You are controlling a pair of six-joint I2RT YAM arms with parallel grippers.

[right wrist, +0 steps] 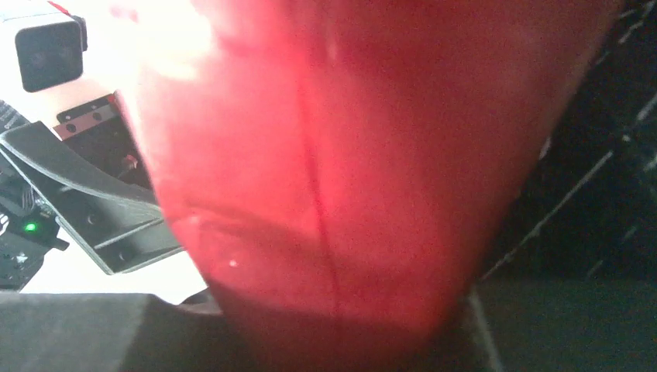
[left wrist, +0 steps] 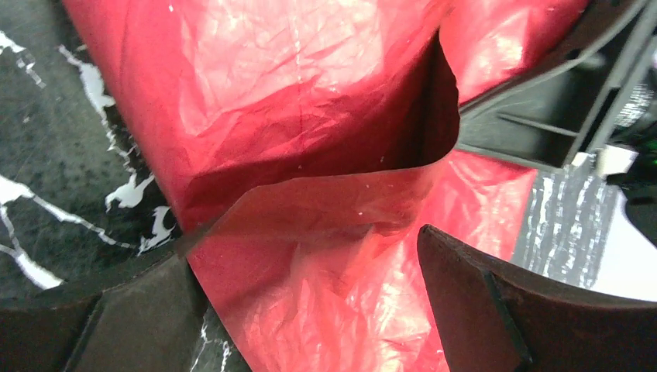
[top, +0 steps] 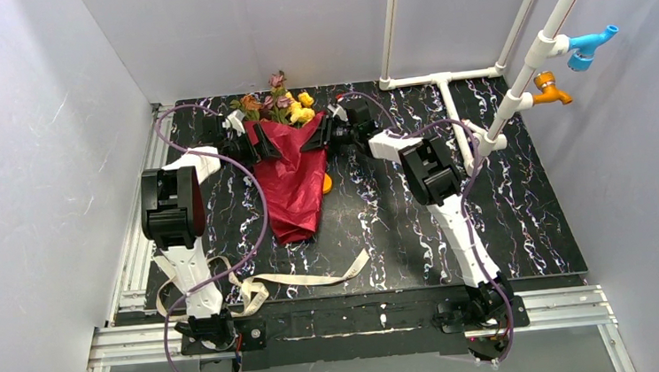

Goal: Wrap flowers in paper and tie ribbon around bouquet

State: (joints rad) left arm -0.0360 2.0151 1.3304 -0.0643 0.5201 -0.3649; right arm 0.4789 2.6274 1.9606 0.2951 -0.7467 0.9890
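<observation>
Your left gripper [left wrist: 302,267] is spread wide, released, around the paper's [top: 295,184] far-left edge; can't tell if the right gripper [top: 315,140] has clenched.

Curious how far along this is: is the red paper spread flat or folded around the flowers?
Folded. The paper forms a cone narrowing somewhat to a broad, blunt near end, with the flowers poking out of its wide far end.

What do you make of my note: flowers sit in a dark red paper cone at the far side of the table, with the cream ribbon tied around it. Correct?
Not quite. The ribbon is not tied around the bouquet; it lies loose on the table near the front edge, apart from the bouquet. The top external view shows this. The rest of the note stands.
</observation>
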